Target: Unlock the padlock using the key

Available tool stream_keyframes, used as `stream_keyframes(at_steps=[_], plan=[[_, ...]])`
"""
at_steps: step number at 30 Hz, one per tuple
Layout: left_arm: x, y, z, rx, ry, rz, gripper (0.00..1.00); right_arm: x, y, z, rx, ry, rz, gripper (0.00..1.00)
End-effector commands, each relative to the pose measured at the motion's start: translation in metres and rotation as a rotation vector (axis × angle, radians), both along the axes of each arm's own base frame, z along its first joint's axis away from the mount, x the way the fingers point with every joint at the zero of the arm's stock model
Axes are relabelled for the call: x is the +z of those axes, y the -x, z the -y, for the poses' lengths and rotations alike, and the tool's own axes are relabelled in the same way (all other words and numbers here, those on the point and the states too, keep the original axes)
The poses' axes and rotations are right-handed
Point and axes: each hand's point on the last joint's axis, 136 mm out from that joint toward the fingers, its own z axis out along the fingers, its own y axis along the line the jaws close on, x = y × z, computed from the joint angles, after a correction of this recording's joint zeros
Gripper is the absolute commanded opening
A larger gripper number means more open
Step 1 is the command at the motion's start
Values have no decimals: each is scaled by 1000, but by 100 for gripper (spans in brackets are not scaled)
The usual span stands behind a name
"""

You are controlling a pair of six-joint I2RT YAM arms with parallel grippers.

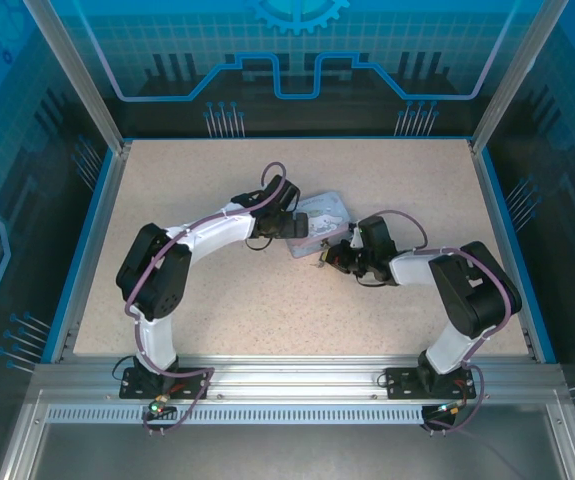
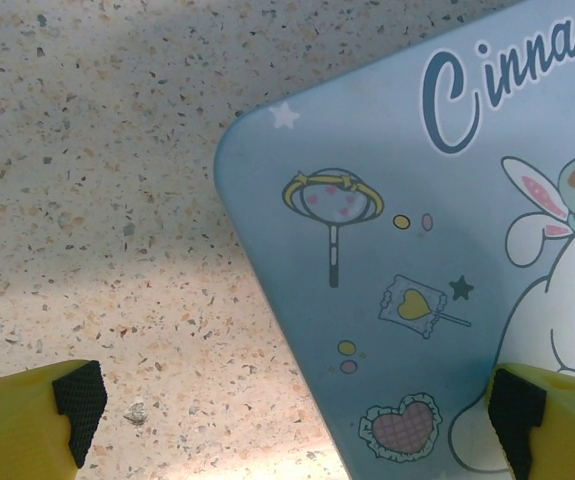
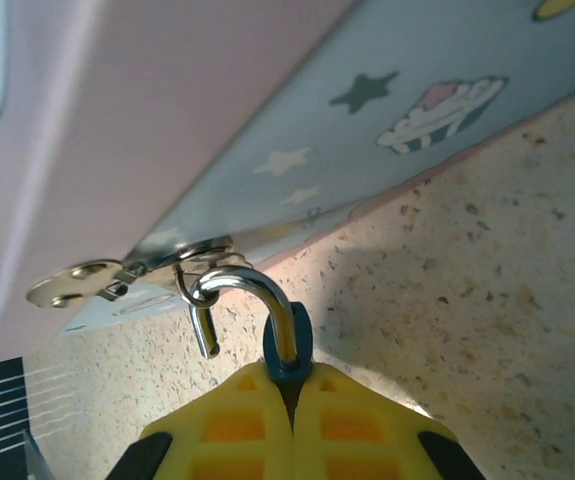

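Padlock (image 3: pixel 289 348) sits clenched in the right pincer (image 3: pixel 289 388), shackle (image 3: pixel 252 290) hooked through the hasp (image 3: pixel 182 262) just ahead, seemingly steadying it; left pincer (image 2: pixel 295 400) gapes released astride the tin (image 2: pixel 417 200), not holding it

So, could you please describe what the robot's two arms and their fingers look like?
Both the left arm and the right arm have white links between bulky black joint housings, with a purple cable looping along each. The left fingers are yellow with black pads; the right fingers are yellow too, moulded with a grid of recesses.
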Motion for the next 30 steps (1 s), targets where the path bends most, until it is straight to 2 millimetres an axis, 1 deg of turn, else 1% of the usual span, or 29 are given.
stream_keyframes(at_steps=[1, 8, 16, 22, 30], plan=[[-34, 18, -14, -10, -100, -86, 99, -16, 8, 8, -89, -41, -97, 2], [-44, 24, -16, -9, -104, -111, 99, -16, 2, 7, -158, -100, -115, 0], [-51, 28, -16, -13, -106, -131, 97, -14, -6, 11, -219, -111, -110, 0], [-56, 30, -18, -16, -118, -148, 93, -13, -14, 19, -249, -103, -101, 0], [-63, 34, -17, -20, -119, -168, 91, -18, -21, 32, -271, -68, -97, 0]])
